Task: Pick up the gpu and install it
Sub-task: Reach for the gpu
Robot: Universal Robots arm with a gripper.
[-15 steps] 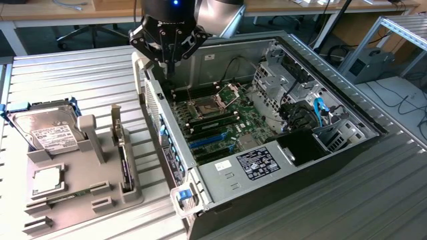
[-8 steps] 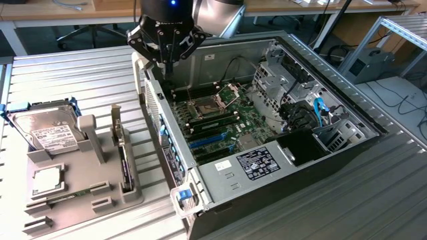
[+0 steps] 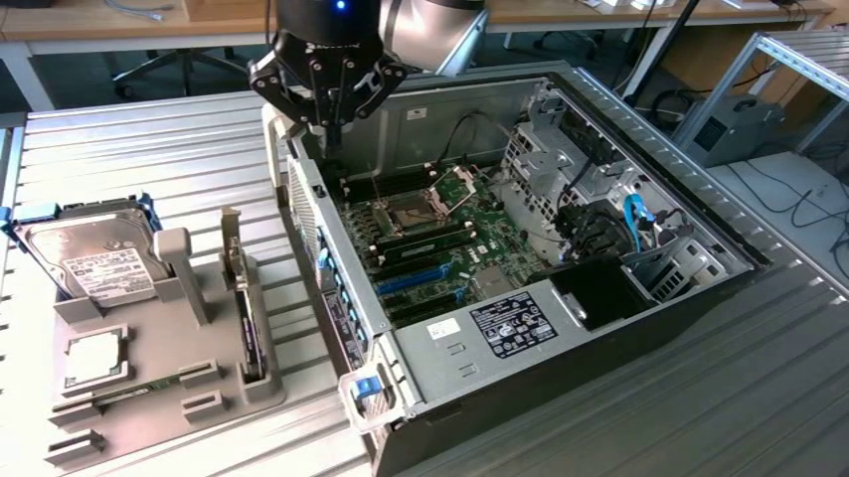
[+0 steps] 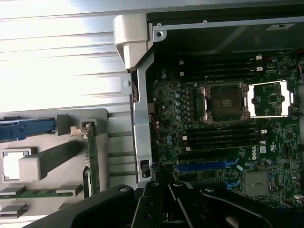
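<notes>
The hand [image 3: 326, 121] hangs above the left wall of the open computer case [image 3: 697, 214], at the corner by the case's back edge. Its fingers look drawn together with nothing between them; in the wrist view the dark linkages of the hand [image 4: 161, 202] meet over the case wall and carry no card. The gpu [image 3: 243, 318] is not yet picked up. It stands on its long edge in a slot of the grey holder [image 3: 159, 402] on the bench [image 3: 133, 149], on the exterior view's left of the case and well apart from the hand. The wrist view shows the same card [image 4: 93, 161] as a thin strip just outside the case wall, with the holder's grey block beside it. A silver hard drive [image 3: 86, 263] leans in the holder further toward the exterior view's left, and a narrow green memory stick [image 4: 33, 193] lies in another slot. Inside the case the motherboard [image 3: 451, 243] is exposed and the blue card slots [image 3: 412, 283] look free. By my reading the work stands at step 1, the approach to the pick, with both the lift and the fitting undone. A grasp here calls for the fingers to part, the hand to come over the holder square to the card, and the pinch to land on its 2 flat faces clear of the hard drive and the holder's post.
</notes>
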